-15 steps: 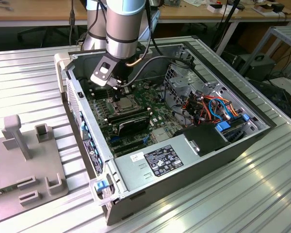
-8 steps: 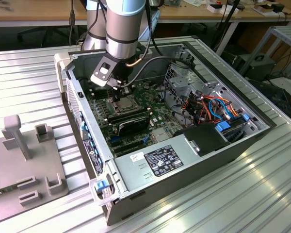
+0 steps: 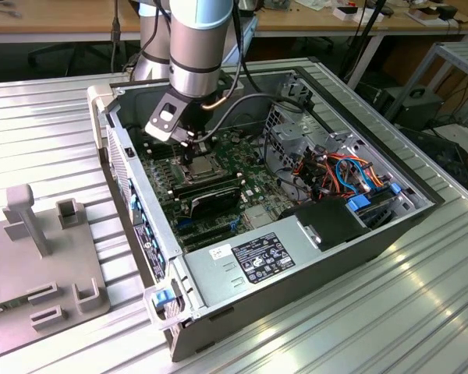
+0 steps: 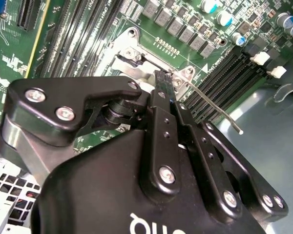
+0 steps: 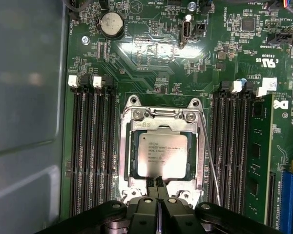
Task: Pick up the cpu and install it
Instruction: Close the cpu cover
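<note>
The cpu, a square chip with a silver lid, lies flat inside the metal socket frame on the green motherboard. My gripper is shut with nothing between its black fingers, and their tips hover at the frame's edge just beside the cpu. In the second wrist view the fingers point down at the frame's corner. The exterior view has the gripper low inside the open computer case, over the socket.
A thin socket lever stands out beside the frame, also seen as the lever. Black memory slots flank the socket, with a memory stick fitted. Cables and a power supply fill the case. A grey fixture sits outside.
</note>
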Controlling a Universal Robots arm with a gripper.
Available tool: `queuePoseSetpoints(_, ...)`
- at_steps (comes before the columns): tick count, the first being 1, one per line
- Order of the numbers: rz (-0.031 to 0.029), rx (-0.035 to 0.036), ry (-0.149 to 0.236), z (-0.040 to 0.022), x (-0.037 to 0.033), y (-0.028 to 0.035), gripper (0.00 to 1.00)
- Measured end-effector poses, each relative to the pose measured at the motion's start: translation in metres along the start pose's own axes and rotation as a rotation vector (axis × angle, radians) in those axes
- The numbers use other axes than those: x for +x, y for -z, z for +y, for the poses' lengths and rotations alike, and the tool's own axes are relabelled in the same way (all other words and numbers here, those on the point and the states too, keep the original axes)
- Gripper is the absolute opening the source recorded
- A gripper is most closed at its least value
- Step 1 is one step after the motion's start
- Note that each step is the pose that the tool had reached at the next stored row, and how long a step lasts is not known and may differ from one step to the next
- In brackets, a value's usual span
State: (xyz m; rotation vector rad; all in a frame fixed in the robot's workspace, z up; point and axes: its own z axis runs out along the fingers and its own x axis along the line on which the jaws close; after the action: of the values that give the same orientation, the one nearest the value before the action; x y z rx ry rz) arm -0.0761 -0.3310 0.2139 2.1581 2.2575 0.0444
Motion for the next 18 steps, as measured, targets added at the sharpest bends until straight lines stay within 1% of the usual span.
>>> queuePoseSetpoints(6,-0.0001,0.0001,0.0,-0.0007,0.0018,-0.0011,0.11)
queuePoseSetpoints(16,0.0,0.0,0.0,-0.0027,0.0019,-0.0067,0.11)
queuePoseSetpoints(18,-0.0002,0.0002,0.0,-0.0027,0.0018,-0.0069,0.11)
